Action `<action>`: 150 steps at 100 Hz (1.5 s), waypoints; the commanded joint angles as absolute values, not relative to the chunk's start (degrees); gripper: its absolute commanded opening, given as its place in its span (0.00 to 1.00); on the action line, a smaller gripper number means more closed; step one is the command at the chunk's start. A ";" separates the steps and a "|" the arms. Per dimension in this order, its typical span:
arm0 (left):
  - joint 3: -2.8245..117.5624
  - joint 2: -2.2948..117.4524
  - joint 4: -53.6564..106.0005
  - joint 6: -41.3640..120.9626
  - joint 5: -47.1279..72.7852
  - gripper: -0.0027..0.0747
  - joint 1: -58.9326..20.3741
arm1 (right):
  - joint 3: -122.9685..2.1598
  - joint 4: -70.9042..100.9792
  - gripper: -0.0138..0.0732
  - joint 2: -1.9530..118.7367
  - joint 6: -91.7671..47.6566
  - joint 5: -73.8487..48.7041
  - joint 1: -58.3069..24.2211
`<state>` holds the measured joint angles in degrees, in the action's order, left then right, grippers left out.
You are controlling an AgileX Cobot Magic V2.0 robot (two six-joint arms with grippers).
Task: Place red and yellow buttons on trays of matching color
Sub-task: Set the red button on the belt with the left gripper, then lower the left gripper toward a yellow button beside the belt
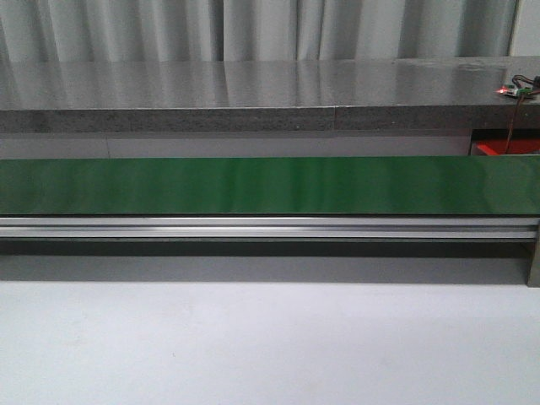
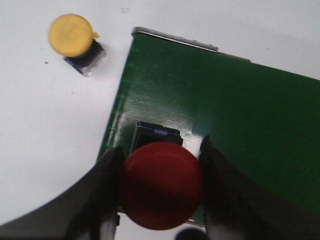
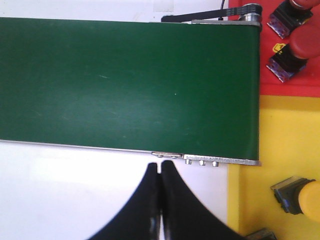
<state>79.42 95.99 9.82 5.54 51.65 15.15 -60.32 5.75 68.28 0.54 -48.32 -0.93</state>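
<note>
In the left wrist view my left gripper [image 2: 161,146] is shut on a red button [image 2: 161,186]. Its dark fingers press both sides of the round cap, and its black base hangs over the end of the green belt [image 2: 230,110]. A yellow button [image 2: 73,37] stands on the white table beside that belt end. The right wrist view shows my right gripper [image 3: 160,167] shut on nothing, over the white table by the belt's edge. Beyond the belt's other end, a red tray [image 3: 292,86] holds two red buttons [image 3: 300,46]. A yellow tray [image 3: 290,145] holds a yellow button [image 3: 301,196].
The front view shows the long green conveyor belt [image 1: 253,186] on its aluminium rail [image 1: 253,226], with a grey counter [image 1: 253,93] behind and white table in front. A corner of the red tray [image 1: 504,149] shows at the far right. Neither arm appears there.
</note>
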 commanded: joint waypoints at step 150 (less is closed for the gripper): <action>92.02 97.19 10.45 6.33 48.97 0.74 21.19 | -61.74 6.13 0.08 66.75 0.00 -45.96 -0.86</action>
<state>90.15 98.20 9.99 7.18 53.12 20.48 -60.32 5.75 68.28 0.54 -48.32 -0.93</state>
